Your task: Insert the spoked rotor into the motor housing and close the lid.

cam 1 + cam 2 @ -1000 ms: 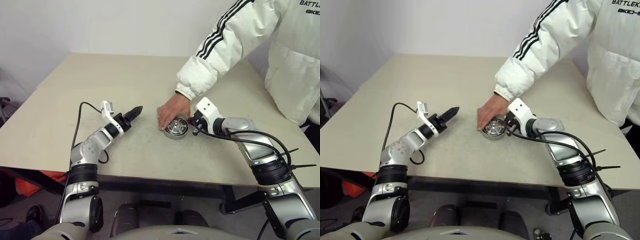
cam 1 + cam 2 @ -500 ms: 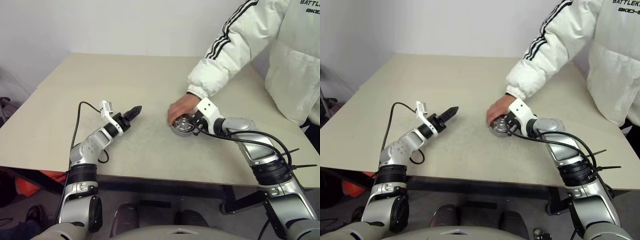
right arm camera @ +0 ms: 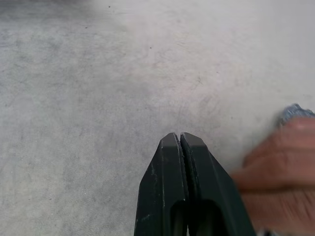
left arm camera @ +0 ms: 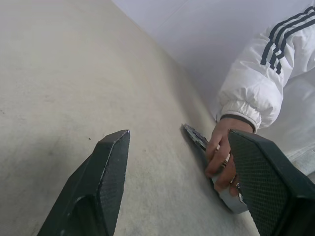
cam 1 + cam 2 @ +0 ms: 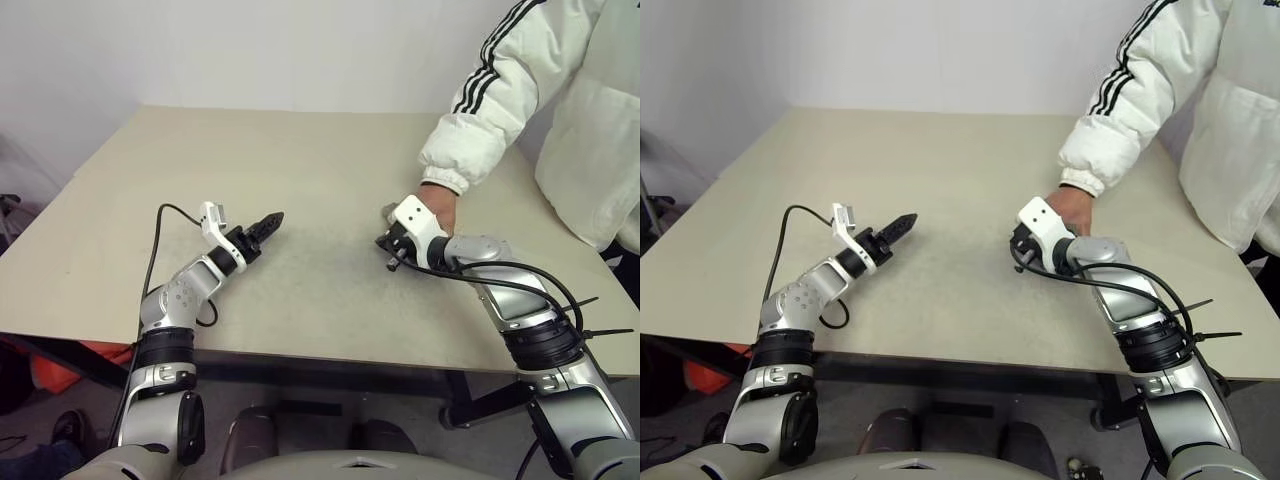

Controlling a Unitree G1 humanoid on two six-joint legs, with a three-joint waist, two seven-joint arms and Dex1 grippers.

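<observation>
A person's hand (image 5: 441, 206) rests on the table just behind my right wrist. In the left wrist view this hand (image 4: 222, 152) covers a silver round part (image 4: 231, 202), apparently the motor housing, and a thin grey disc edge (image 4: 195, 138) sticks out beside the fingers; I cannot tell whether that is the lid. The spoked rotor is hidden. My right gripper (image 5: 386, 240) is shut with nothing in it, its fingertips (image 3: 179, 136) just above bare tabletop beside the hand. Far to the left of the hand, my left gripper (image 5: 268, 222) stands open and holds nothing.
The beige table (image 5: 300, 150) runs wide around both arms. The person in a white striped jacket (image 5: 500, 110) stands at the far right corner, with the sleeve reaching over the table's right side. A black cable (image 5: 160, 250) loops along my left arm.
The person's hand has slid the silver round part from the table's middle to the right, behind my right wrist. Neither arm has moved.
</observation>
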